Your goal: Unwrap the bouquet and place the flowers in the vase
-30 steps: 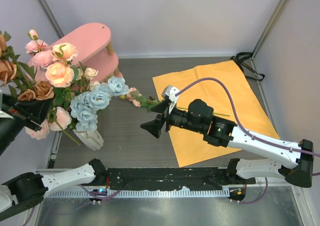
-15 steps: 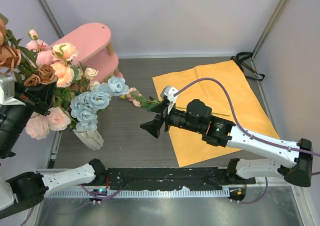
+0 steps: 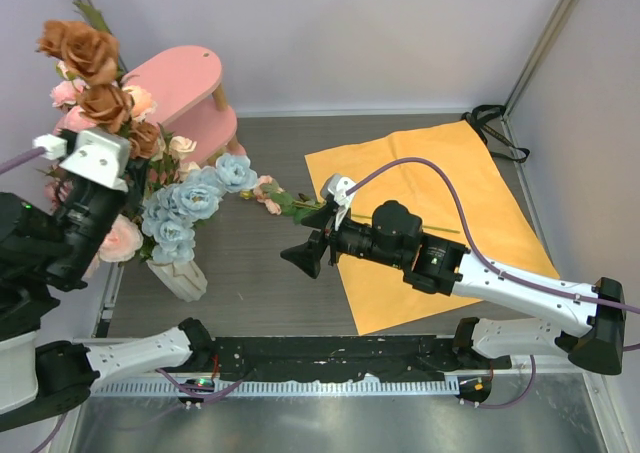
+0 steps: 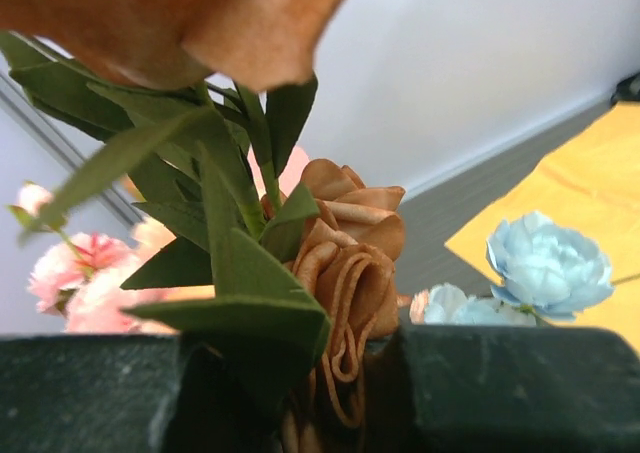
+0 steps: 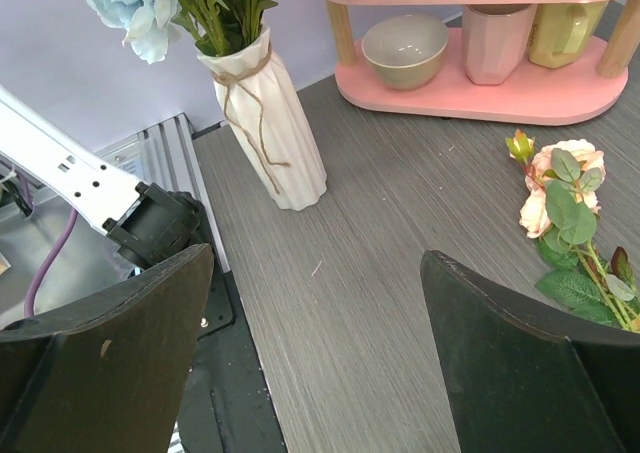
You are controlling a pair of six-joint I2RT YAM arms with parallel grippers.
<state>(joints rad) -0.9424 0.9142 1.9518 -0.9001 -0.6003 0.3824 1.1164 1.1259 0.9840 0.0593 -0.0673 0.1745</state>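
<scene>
The grey wood-grain table (image 3: 250,273) carries a flat bright orange sheet (image 3: 430,223) on its right half. A black ribbon (image 3: 492,123) lies at the sheet's far right corner. A pink two-tier wooden shelf (image 3: 185,78) stands at the far left, and its lower tier holds a bowl and two cups.

The left arm stands high at the left edge. The left gripper (image 4: 320,383) is pressed together on the green stems of the brown roses (image 3: 90,48), whose heads sit above it, on the far side of the vase.

The right arm reaches leftward over the near part of the sheet. The right gripper (image 5: 318,258) is spread wide and holds nothing. It hangs over bare table between the vase and the sheet.

The small cream-white ribbed vase (image 3: 180,278) stands on its base at the near left, with twine tied round its neck. It holds pale-blue blooms (image 3: 185,203) and pink and peach flowers. One pink rose stem (image 3: 270,198) lies on the table near the sheet's left edge.
</scene>
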